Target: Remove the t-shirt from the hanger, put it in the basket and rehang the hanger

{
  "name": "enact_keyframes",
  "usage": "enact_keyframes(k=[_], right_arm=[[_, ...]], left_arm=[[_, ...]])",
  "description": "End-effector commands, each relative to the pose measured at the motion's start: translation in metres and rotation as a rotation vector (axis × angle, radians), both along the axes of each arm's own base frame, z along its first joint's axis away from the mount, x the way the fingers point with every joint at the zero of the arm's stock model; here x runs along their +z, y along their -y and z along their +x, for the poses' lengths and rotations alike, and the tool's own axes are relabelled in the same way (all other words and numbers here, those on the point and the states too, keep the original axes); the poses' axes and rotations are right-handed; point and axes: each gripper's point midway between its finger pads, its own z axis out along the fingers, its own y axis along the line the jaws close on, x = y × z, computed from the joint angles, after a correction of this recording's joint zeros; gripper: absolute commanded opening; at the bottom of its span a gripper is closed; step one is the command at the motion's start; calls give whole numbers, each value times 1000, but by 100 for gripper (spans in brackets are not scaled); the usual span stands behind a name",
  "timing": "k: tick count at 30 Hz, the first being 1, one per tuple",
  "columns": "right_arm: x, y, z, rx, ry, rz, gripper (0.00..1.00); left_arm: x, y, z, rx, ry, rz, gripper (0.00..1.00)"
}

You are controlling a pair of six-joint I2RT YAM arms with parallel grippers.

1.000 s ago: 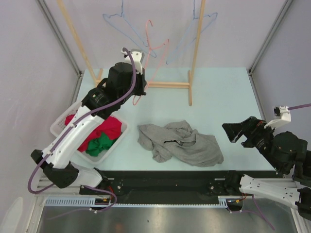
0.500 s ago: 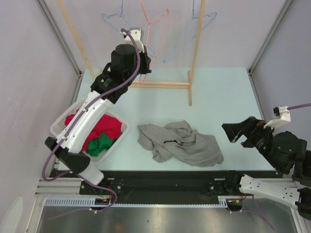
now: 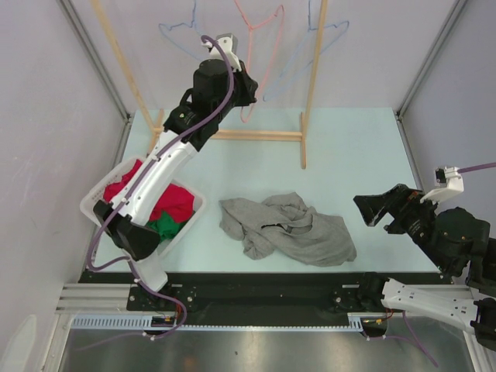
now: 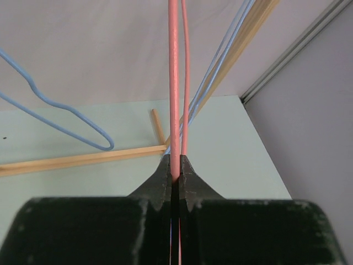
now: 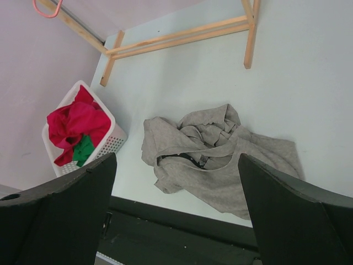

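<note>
The grey t-shirt (image 3: 291,230) lies crumpled on the table, free of any hanger; the right wrist view also shows the t-shirt (image 5: 220,160). A bare pink hanger (image 3: 263,46) is held up near the wooden rack, with my left gripper (image 3: 248,87) shut on its wire. In the left wrist view the pink hanger (image 4: 174,83) runs straight up out of the left gripper (image 4: 175,165), whose jaws pinch the wire. My right gripper (image 3: 370,211) hovers open at the table's right side, apart from the shirt; seen from the wrist, the right gripper (image 5: 176,160) has nothing between its fingers.
A wooden rack (image 3: 312,77) stands at the back with blue hangers (image 3: 180,29) on it. A white basket (image 3: 93,203) with red and green clothes sits at the left. The enclosure's walls close in on both sides.
My left arm has lifted the pink hanger up and to the right, toward the top of the rack. The right arm and the t-shirt have not moved.
</note>
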Motion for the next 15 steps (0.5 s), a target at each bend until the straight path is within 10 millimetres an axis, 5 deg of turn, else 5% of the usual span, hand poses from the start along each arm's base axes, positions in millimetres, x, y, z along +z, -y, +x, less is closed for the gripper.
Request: enact_keyframes(k=[1, 15], right_arm=[[6, 0, 5, -25, 17, -3, 97], [5, -2, 4, -17, 11, 8, 96]], left_arm=[[32, -2, 7, -5, 69, -143, 0], [12, 9, 44, -24, 13, -255, 0]])
